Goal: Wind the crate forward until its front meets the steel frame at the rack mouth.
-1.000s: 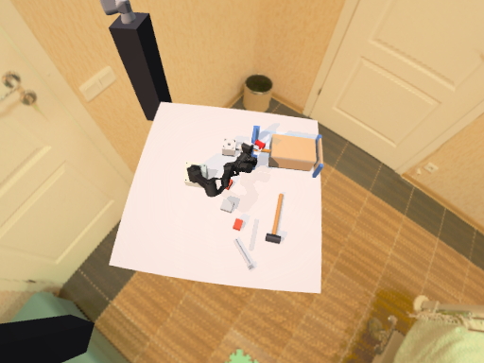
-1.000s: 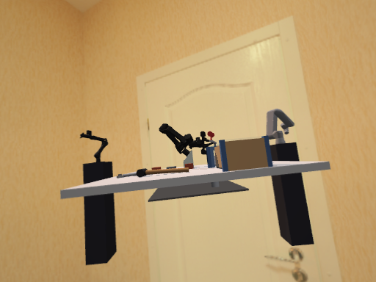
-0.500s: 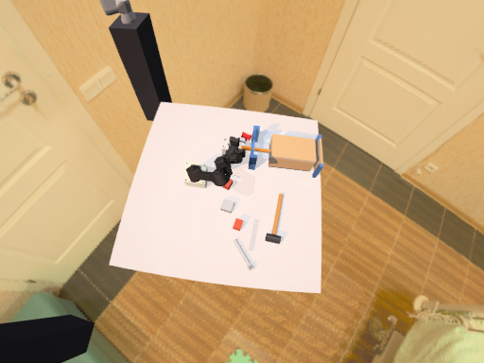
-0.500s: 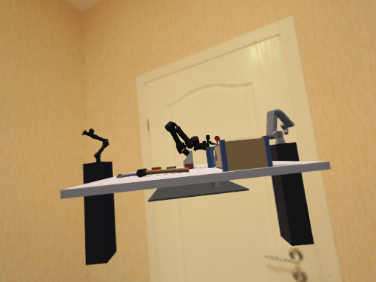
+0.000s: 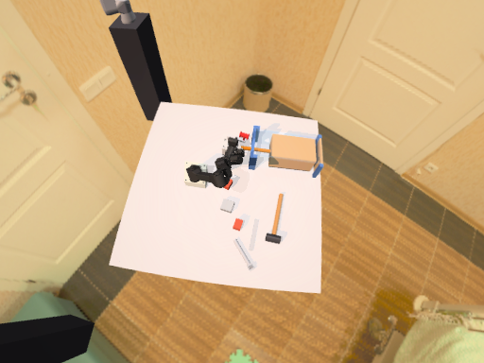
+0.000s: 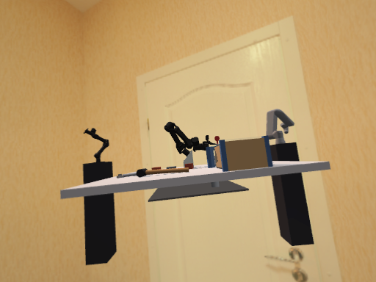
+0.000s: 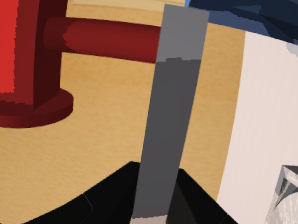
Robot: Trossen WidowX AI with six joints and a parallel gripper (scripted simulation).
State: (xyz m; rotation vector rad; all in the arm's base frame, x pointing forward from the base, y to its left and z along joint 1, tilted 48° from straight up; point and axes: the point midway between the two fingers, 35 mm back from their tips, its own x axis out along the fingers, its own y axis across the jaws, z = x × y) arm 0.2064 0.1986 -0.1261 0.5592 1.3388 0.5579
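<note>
your fingers (image 5: 240, 152) (image 6: 211, 143) grip the handle (image 5: 244, 135) (image 6: 217, 138) (image 7: 170, 115), near the blue frame (image 5: 253, 137) (image 6: 210, 157) (image 7: 250, 15); you have a gap before the crate (image 5: 293, 152) (image 6: 245, 154), long axis along its strap (image 5: 262, 150).

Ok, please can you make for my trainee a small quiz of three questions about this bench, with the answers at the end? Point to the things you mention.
1. True or false: the crate (image 5: 293, 152) (image 6: 245, 154) already touches the blue frame (image 5: 255, 134) (image 6: 211, 158) (image 7: 250, 17) nearest the arm.
2. What does the gripper (image 5: 242, 146) (image 6: 214, 143) (image 7: 154, 175) hold?
A) hammer
B) winch handle (image 5: 244, 136) (image 6: 217, 138) (image 7: 170, 110)
C) nothing
3. Fill in: the hammer head (image 5: 273, 238) (image 6: 141, 172) is ____.

Key: 1 false; 2 B; 3 black
</note>
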